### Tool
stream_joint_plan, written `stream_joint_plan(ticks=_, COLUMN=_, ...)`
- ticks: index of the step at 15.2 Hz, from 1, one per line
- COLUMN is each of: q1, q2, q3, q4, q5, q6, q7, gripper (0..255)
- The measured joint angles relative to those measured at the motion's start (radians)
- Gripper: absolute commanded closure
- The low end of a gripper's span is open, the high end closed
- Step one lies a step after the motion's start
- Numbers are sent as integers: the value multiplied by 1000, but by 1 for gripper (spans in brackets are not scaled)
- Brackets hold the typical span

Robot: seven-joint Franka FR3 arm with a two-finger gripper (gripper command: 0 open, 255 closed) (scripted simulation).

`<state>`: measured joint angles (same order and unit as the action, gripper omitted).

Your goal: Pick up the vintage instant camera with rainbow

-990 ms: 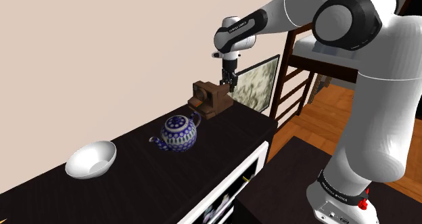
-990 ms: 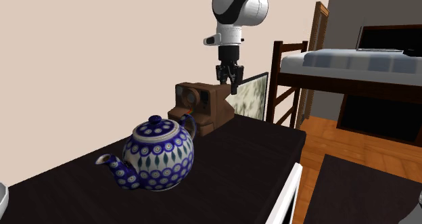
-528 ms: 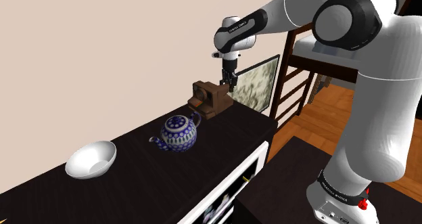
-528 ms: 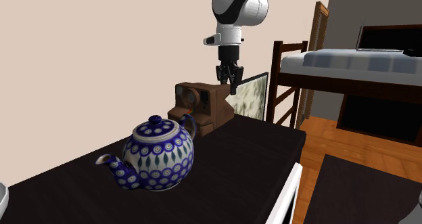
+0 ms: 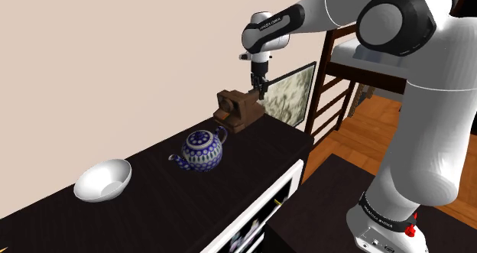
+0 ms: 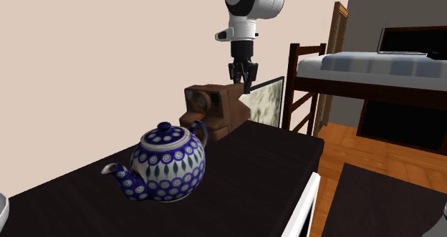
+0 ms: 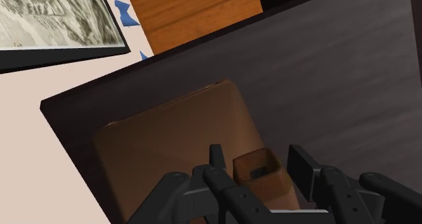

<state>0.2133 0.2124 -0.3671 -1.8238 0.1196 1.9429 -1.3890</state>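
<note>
Dark worktop (image 5: 153,196) along a beige wall carries a white bowl (image 5: 102,179), a blue patterned teapot (image 5: 202,150) and, at its far end, the brown instant camera (image 5: 238,110), with the hand (image 5: 258,88) at its top. From the second exterior view the camera looks tilted, perhaps barely off the worktop. At the wrist, the fingers (image 7: 216,158) clamp a raised brown block on its top. The grasp is made; a clear lift remains.

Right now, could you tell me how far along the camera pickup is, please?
Done: the gripper is shut on the top of the brown instant camera. In hand: the lift, since gripper and camera sit slightly higher than a second ago. Left: raising it well clear of the dark tabletop.
</note>
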Motion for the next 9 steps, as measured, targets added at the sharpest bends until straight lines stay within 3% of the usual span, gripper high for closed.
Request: stream_joint_plan(ticks=9, q1=1, q2=-34, q3=-4, q4=83, q5=-17, q6=-114, q7=13, gripper=255)
